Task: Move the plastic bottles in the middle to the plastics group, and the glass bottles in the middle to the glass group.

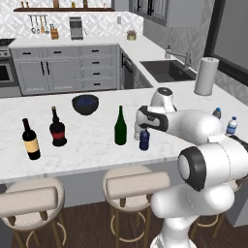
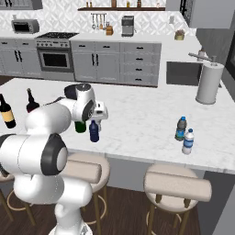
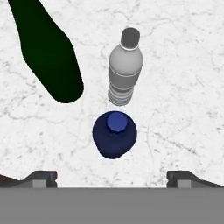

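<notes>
Looking down along your gripper [image 3: 112, 178], you see its jaws spread wide and empty above the dark blue plastic bottle [image 3: 114, 140], which stands on the marble counter [image 3: 183, 87] just beside the clear greyish bottle [image 3: 124, 74] and the green glass bottle [image 3: 48, 52].

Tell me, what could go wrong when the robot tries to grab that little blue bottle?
The open pincer hangs right above the dark blue bottle. The grey bottle stands very close behind it, so a finger coming down could bump it and tip it over. The tall green bottle is also near on one side and might get knocked by the hand. And the blue bottle is round and small, so it could slip if the pincer closes off-centre.
</notes>
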